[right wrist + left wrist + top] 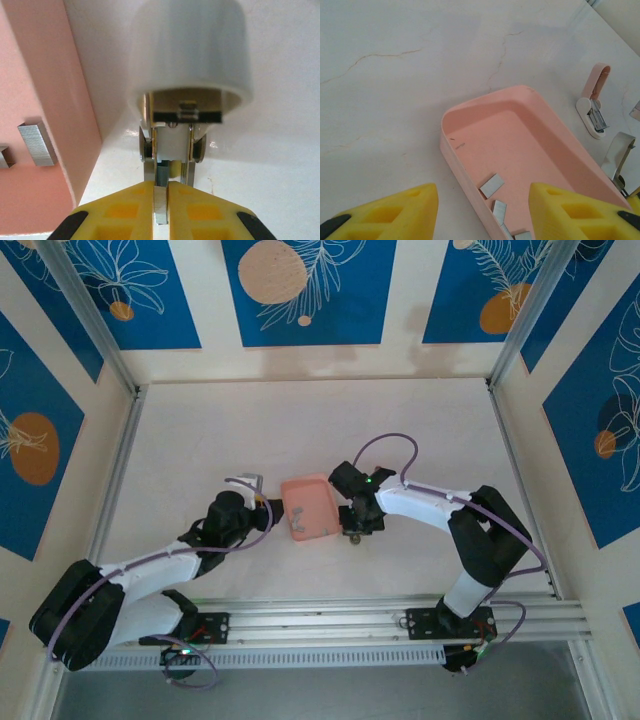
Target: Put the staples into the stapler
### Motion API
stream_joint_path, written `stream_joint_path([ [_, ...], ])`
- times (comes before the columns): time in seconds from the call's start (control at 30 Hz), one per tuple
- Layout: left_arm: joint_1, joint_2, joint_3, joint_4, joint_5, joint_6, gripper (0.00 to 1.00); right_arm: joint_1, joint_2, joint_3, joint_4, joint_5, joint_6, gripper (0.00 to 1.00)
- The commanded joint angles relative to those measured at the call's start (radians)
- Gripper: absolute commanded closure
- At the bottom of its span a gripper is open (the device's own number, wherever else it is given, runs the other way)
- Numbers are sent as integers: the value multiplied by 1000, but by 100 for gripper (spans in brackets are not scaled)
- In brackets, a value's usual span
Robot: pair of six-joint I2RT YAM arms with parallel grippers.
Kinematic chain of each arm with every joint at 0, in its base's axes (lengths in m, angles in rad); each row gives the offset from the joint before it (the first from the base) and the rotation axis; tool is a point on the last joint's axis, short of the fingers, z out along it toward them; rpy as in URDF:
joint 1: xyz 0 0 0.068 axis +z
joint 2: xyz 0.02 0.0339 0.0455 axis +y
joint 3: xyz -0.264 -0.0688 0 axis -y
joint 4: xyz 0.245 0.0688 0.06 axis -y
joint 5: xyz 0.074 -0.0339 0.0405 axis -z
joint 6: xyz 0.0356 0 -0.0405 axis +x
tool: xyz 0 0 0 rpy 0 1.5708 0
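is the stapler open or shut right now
Open. In the left wrist view the stapler has its pink top swung up off the white base, with the metal staple channel laid bare.

In the right wrist view the stapler (190, 65) is blurred at its white front, and the left edge cuts off the pink tray (45, 100) and one strip of staples (4, 156). In the left wrist view the bottom edge cuts off the tray's near end.

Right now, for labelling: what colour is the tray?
The tray is salmon pink; left wrist view best.
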Motion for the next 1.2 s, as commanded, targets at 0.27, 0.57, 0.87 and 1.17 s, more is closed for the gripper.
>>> stream_joint_path([
  [0.27,6,2,-10,36,15,-1,49,-5,-14,-23,-1,-18,24,84],
  [0.57,5,0,-11,34,15,-2,49,-7,1,-29,6,-22,24,88],
  [0.87,6,4,-12,39,16,-1,49,-4,-67,-22,-14,25,27,89],
  [1.17,6,3,-11,38,16,-2,49,0,-88,-17,-55,84,31,89],
])
